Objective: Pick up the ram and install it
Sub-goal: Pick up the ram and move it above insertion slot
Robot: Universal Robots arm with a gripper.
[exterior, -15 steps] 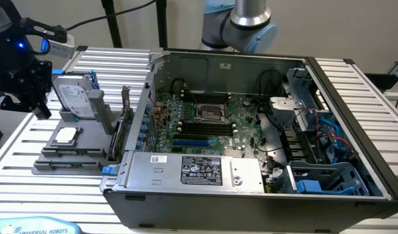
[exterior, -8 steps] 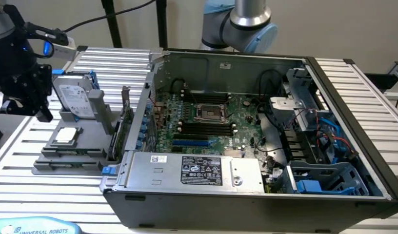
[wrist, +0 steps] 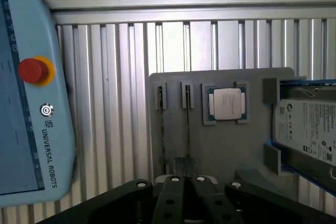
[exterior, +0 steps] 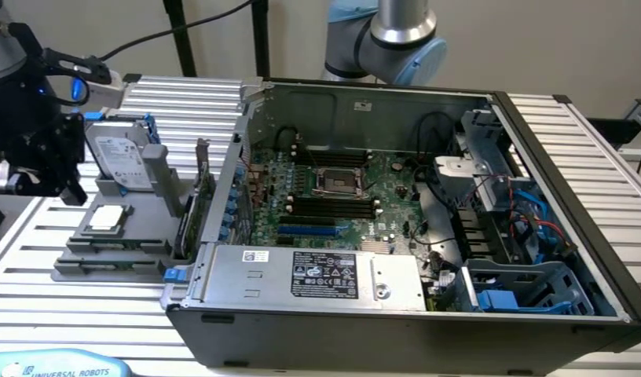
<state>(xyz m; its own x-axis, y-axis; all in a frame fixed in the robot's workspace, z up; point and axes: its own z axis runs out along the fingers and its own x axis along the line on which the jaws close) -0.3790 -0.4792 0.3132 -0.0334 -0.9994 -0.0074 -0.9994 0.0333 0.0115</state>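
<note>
**Gripper** [wrist: 185, 165] – hangs high over the holder tray [wrist: 220, 150], at the exterior view's left, well clear of the case [exterior: 299, 322]. Its tips look drawn together with nothing between them. Judged step: lining up over the ram, no grasp made.

**Ram** [wrist: 187, 129] – stands on its long edge in a narrow tray slot, seen from above as a thin line. A second stick [wrist: 161, 129] sits the same way in the slot beside it. Edge-up storage leaves the top edge free for a pinch from above – likely the reason for it. The gripper is centred nearest the first stick.

**CPU** [wrist: 227, 103] – lies flat in its own recess, next to the ram slots and apart from them.

**Drive** [wrist: 310, 129] – blue-framed, held upright at the tray's far end past the CPU, well apart from the ram.

**Memory slots** [exterior: 331, 206] – black, in a row on the motherboard [exterior: 394, 177] inside the open case; they appear unfilled. Cables and the power supply [exterior: 310, 275] crowd the case's edges, yet the room straight above the slots is open.

**Pendant** [wrist: 31, 103] – rests on the slatted table [wrist: 115, 103] near the tray on the ram side, with a strip of bare table between them.
</note>
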